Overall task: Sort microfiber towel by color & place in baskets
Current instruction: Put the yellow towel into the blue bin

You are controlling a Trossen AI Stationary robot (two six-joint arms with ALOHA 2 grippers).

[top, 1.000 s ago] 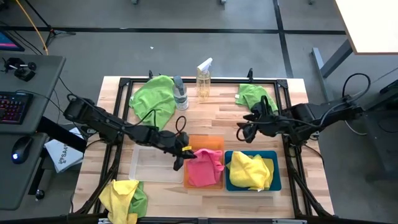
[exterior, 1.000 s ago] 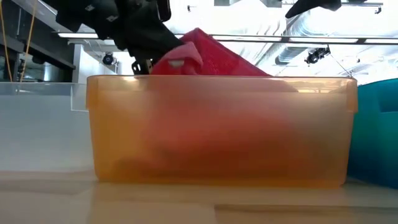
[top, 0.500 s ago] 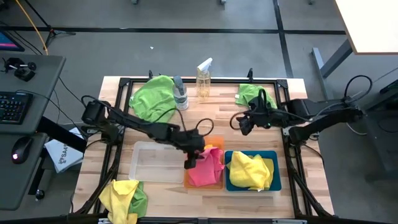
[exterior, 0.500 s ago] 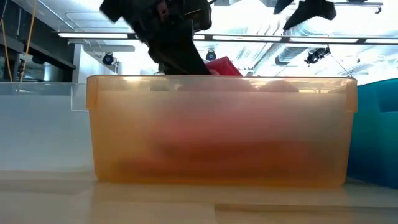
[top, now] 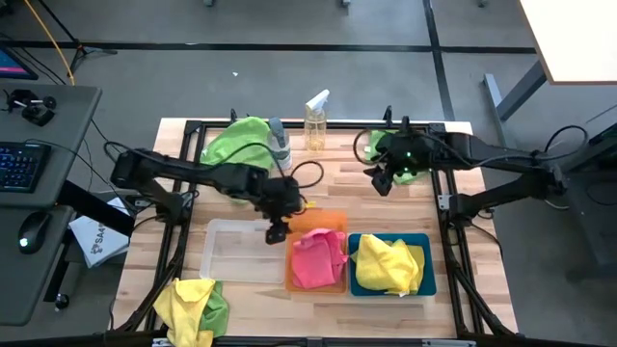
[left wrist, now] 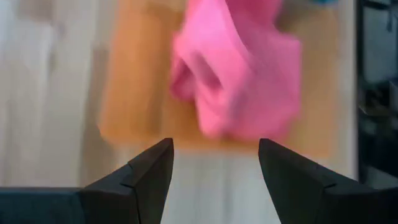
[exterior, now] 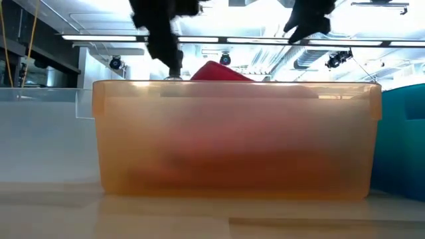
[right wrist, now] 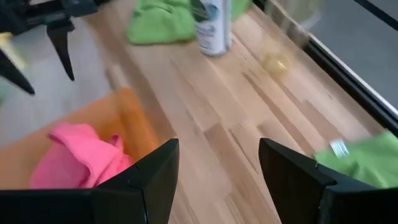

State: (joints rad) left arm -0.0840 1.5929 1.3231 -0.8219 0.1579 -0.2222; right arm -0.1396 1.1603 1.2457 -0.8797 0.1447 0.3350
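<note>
Overhead view, near desk edge to far edge. At the near left corner lies a bunched pile of yellow and green towels. Behind it, three baskets stand in a row, touching side by side: the clear basket with its long axis along the row, the orange basket holding a crumpled pink towel, and the dark blue basket holding a crumpled yellow towel. The orange basket's long axis runs near to far.

The left hand hangs over the seam between the clear and orange baskets, at their far ends. Its wrist view shows the two fingers spread apart with nothing between them, pointing down at the pink towel.

The right hand hovers over bare wood beyond the blue basket; its fingers are likewise parted and empty.

Along the far edge lie a spread green towel, a small bottle, a spray bottle, and a second green towel beside the right hand.
</note>
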